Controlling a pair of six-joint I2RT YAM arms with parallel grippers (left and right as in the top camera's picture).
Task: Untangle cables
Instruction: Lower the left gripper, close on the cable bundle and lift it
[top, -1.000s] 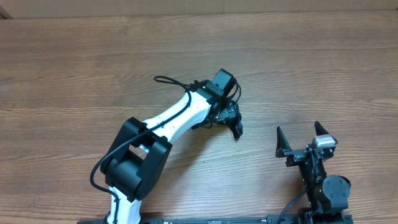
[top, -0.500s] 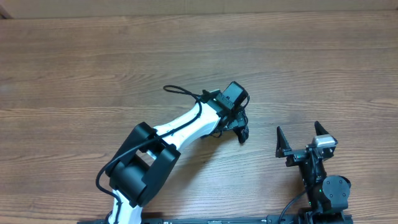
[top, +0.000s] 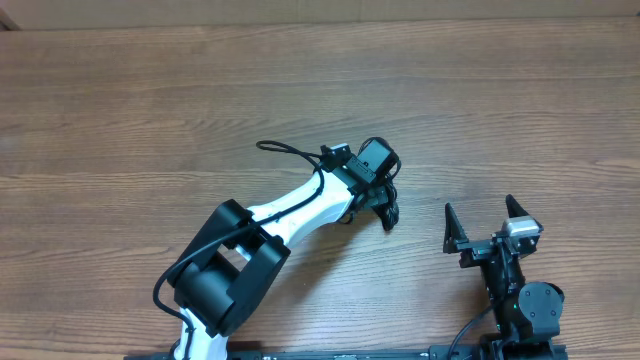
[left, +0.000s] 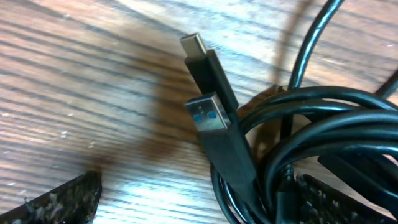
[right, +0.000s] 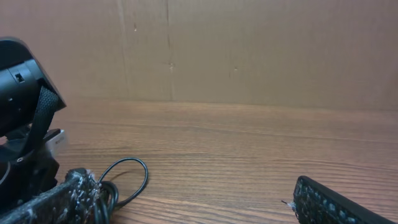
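The cables (left: 298, 137) are a coiled black bundle on the wooden table. A USB-A plug with a blue insert (left: 208, 115) and a slimmer plug (left: 196, 46) stick out to the upper left. My left gripper (left: 199, 199) is open and low over the table, and the bundle lies between its fingers against the right one. In the overhead view the left gripper (top: 387, 208) covers most of the bundle. My right gripper (top: 487, 225) is open and empty at the front right. One cable loop (right: 127, 177) shows beside its left finger (right: 62, 199).
The white left arm (top: 290, 205) stretches from the front edge to the table's middle, with its own thicker black wire (top: 280, 150) arching above it. A cardboard wall (right: 249, 50) stands behind the table. Bare wood (top: 150, 110) lies all around.
The left gripper moved a little right and toward the front over the bundle, then settled slightly lower. The right arm has not moved.
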